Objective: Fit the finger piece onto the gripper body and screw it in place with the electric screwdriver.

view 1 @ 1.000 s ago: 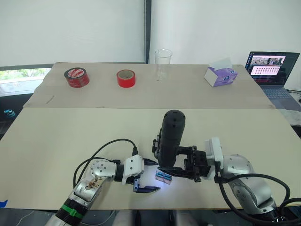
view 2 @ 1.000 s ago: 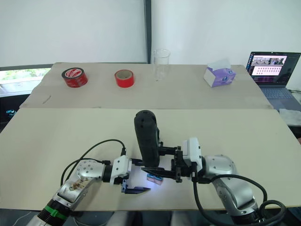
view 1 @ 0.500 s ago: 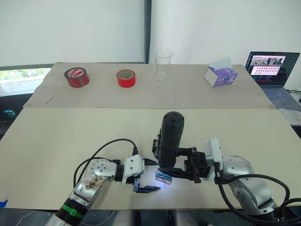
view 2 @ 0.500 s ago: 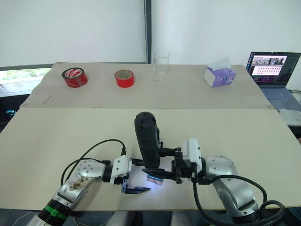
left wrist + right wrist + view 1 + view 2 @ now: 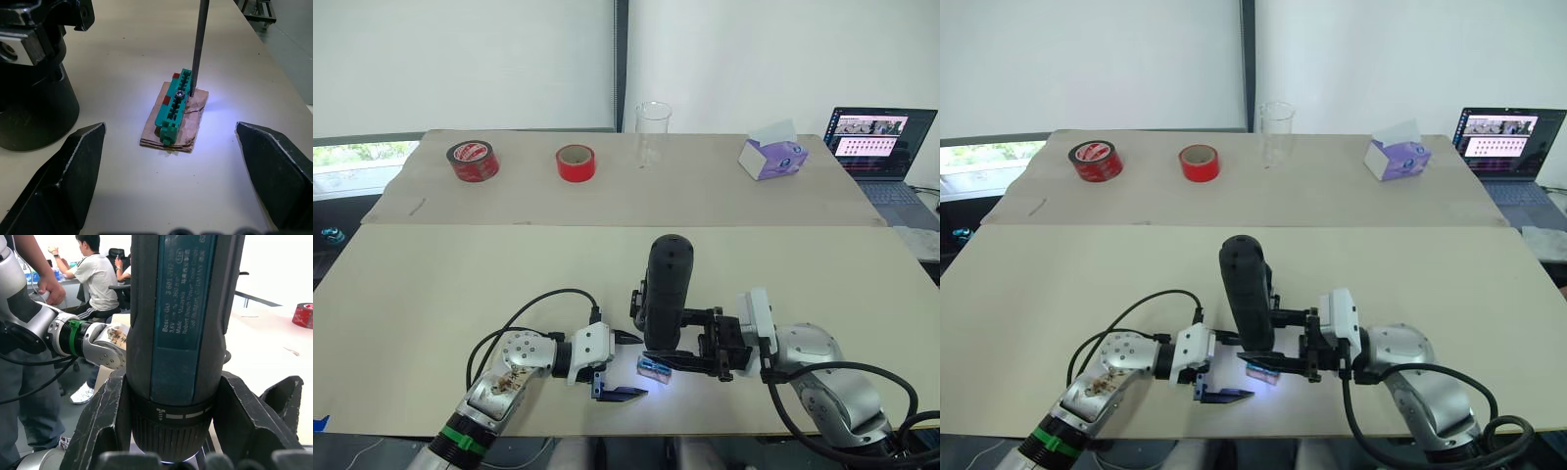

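My right gripper (image 5: 681, 345) is shut on the electric screwdriver (image 5: 666, 289), a thick black cylinder held upright near the table's front edge. Its thin metal bit (image 5: 198, 46) comes down onto a small green-and-brown block (image 5: 175, 104) lit by a white light. My left gripper (image 5: 631, 366) is open, with one finger on each side of that block and not touching it. The gripper body (image 5: 30, 93), black with a round base, stands on the table just behind the screwdriver (image 5: 181, 323). The finger piece is out of view.
On the far table stand two red tape rolls (image 5: 473, 160) (image 5: 576, 163), a clear glass beaker (image 5: 653, 132) and a purple tissue box (image 5: 772, 152). A laptop (image 5: 881, 147) sits at the far right. People (image 5: 95, 281) are seen beyond the table in the right wrist view.
The screwdriver's top has leaned slightly to the left and sunk a little. The left gripper has stayed open around the block.
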Tool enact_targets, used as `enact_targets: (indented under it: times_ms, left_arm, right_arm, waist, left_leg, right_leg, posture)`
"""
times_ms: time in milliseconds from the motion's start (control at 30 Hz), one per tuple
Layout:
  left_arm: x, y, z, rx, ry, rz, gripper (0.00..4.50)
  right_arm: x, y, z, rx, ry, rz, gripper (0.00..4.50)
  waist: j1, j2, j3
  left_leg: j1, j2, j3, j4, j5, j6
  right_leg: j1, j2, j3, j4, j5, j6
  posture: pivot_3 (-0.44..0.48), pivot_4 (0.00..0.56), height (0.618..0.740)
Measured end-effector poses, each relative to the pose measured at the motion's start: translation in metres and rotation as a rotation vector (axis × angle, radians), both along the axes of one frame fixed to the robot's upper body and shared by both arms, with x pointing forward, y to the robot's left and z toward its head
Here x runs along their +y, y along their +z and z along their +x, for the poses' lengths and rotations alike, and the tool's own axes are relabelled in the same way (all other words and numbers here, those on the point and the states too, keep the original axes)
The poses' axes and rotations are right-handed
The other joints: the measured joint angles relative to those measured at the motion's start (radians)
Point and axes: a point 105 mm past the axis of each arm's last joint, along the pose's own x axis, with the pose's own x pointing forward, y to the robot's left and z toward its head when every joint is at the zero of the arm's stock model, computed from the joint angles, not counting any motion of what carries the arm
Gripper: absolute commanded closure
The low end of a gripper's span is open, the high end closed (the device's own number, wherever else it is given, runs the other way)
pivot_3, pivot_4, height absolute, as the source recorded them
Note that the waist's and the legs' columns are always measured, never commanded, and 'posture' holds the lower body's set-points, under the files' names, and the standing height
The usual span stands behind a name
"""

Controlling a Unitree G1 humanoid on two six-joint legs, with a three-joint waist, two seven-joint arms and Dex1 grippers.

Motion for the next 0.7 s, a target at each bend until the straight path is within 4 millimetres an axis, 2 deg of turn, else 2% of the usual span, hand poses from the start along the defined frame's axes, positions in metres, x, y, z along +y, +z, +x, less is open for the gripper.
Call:
enact_targets:
  times_ms: [133,500,700]
  left_arm:
    - [0.0,0.0,0.0,0.0,0.0,0.0,0.02]
    - [0.0,0.0,0.0,0.004,0.003,0.002,0.02]
    - [-0.002,0.001,-0.001,0.013,0.003,0.006,0.02]
  right_arm:
    - [0.0,0.001,0.0,0.004,0.003,0.007,2.58]
    - [0.002,0.02,0.003,-0.007,-0.013,0.079,2.58]
    - [0.002,0.018,0.004,-0.016,-0.017,0.067,2.58]
  waist:
    - [0.0,0.0,0.0]
    - [0.0,0.0,0.0]
    - [-0.002,0.0,0.0]
  left_leg:
    - [0.0,0.0,0.0,0.0,0.0,0.0]
    - [0.0,0.0,0.0,0.0,0.0,0.0]
    - [0.0,0.0,0.0,0.0,0.0,0.0]
  right_leg:
    - [0.0,0.0,0.0,0.0,0.0,0.0]
    - [0.0,0.0,0.0,0.0,0.0,0.001]
    - [0.0,0.0,0.0,0.0,0.001,0.001]
  posture:
    - [0.0,0.15,0.74]
    - [0.0,0.15,0.74]
    - [0.0,0.15,0.74]
